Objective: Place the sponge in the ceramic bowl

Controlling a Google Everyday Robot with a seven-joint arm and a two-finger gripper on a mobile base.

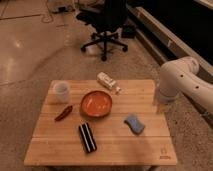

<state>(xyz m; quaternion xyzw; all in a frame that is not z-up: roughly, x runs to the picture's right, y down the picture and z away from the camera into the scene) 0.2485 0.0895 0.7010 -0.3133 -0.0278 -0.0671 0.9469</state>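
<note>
The light-blue sponge (pixel 134 123) lies flat on the wooden table (pixel 105 150), right of centre. The ceramic bowl (pixel 96 103), orange-red inside with a darker rim, sits at the table's middle, a short way up and left of the sponge, with nothing in it. My white arm (pixel 180 80) comes in from the right. Its gripper (pixel 161 106) hangs at the table's right edge, up and to the right of the sponge, apart from it.
A black striped block (pixel 87 137) lies in front of the bowl. A red pepper-like item (pixel 63 112) and a pale cup (pixel 62 91) are at the left, and a white bottle (pixel 108 81) lies behind the bowl. An office chair (pixel 105 25) stands beyond the table.
</note>
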